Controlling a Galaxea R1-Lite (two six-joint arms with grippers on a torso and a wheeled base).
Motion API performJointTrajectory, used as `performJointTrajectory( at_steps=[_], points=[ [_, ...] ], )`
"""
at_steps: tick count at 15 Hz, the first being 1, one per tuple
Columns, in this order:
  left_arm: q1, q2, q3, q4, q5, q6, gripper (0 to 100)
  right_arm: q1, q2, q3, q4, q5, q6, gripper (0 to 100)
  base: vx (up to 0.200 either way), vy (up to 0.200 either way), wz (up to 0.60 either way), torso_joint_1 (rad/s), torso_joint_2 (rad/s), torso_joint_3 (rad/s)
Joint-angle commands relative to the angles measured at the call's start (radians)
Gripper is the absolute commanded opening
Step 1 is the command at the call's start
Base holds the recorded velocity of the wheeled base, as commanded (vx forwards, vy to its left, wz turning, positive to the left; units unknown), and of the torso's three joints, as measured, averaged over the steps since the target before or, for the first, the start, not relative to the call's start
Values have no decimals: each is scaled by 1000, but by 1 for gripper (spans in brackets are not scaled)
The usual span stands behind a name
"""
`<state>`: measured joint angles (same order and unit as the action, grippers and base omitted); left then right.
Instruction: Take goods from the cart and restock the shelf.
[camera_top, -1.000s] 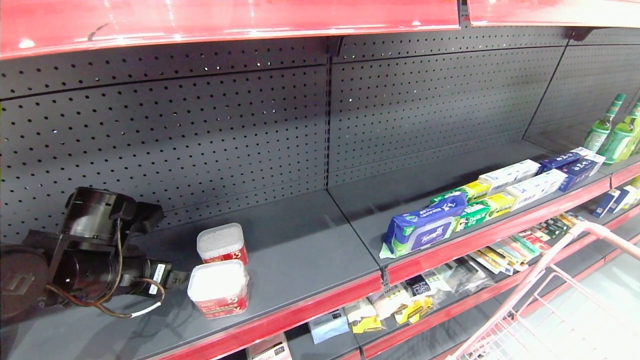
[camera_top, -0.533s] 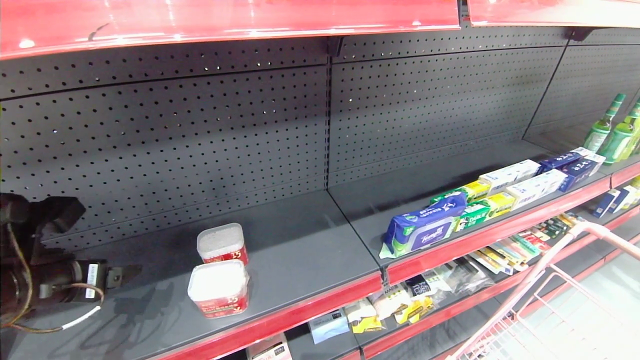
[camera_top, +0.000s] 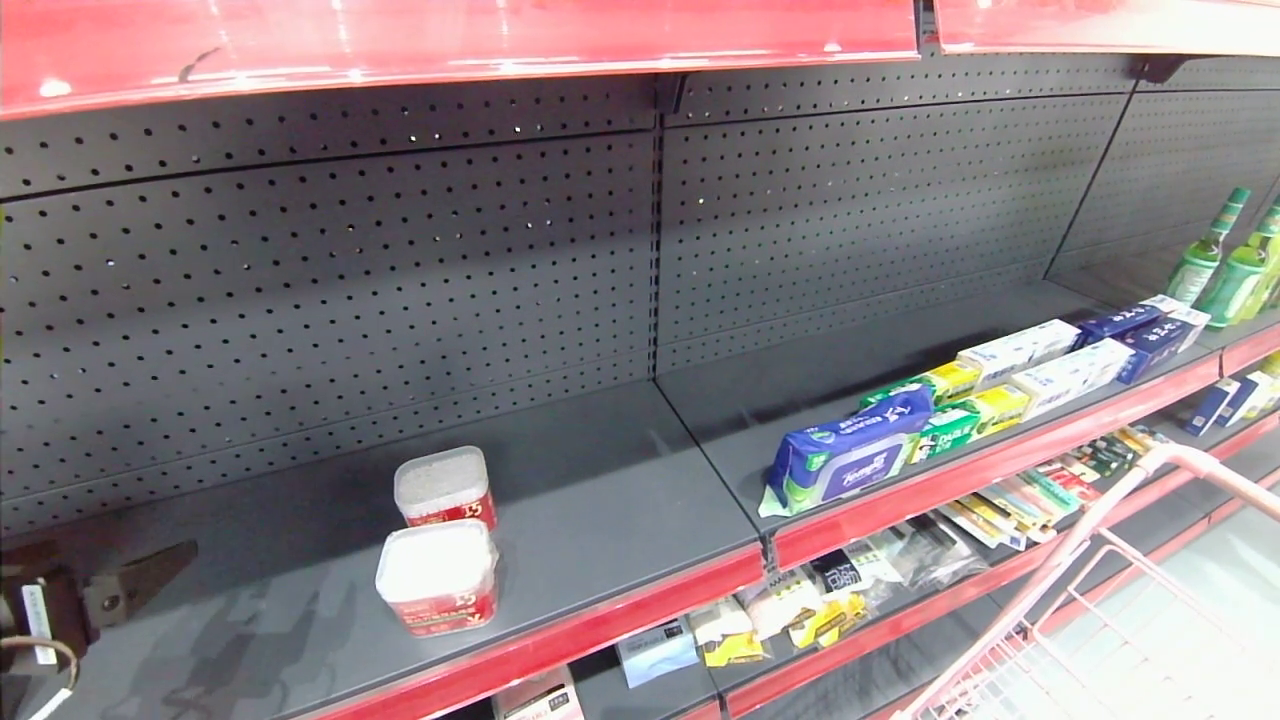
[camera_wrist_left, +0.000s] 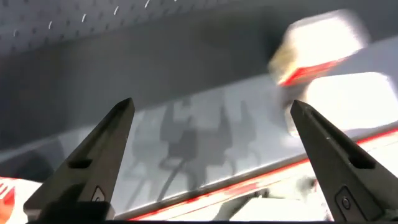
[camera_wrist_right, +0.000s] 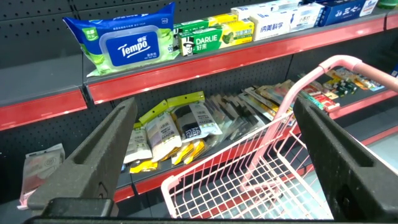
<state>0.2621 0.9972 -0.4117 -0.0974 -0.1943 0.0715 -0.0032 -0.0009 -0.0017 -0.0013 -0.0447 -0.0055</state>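
Left end of the shelf (camera_top: 600, 500): the left gripper (camera_wrist_left: 211, 102), jaws spread wide and holding nothing, sits low over the shelf board. Just to its right, two white-lidded tubs stand upright in a file, the near tub (camera_top: 437, 577) at the front edge and the far tub (camera_top: 445, 487) close behind it. Right of the shelf's centre divider: a wipes pack (camera_top: 850, 455) stands on its long side at the front edge, followed by a row of boxes (camera_top: 1020, 375) with their long axes along that edge. Near right: the cart (camera_wrist_right: 341, 61), the source of the goods, stands in front of the lower shelves. The right gripper (camera_wrist_right: 214, 101), likewise wide open and empty, hangs above its wire basket. Judged from this layout, the right arm is much nearer the cart, while the left gripper is well apart from it; which goods remain inside cannot be told.
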Motion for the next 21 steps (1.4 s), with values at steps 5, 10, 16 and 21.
performJointTrajectory(
  at_steps=[5, 10, 16, 21],
  points=[
    [23, -112, 65, 28, -31, -4, 100, 0, 1, 0, 0, 0, -1, 100, 0, 0, 0, 0, 0, 0],
    [11, -206, 80, 150, -77, 31, 100, 0, 1, 0, 0, 0, 1, 100, 0, 0, 0, 0, 0, 0],
    [-29, -45, 73, 188, -214, 275, 100, 0, 1, 0, 0, 0, -1, 100, 0, 0, 0, 0, 0, 0],
    [-126, 304, -122, 145, -343, 386, 100, 0, 1, 0, 0, 0, -1, 100, 0, 0, 0, 0, 0, 0]
  ],
)
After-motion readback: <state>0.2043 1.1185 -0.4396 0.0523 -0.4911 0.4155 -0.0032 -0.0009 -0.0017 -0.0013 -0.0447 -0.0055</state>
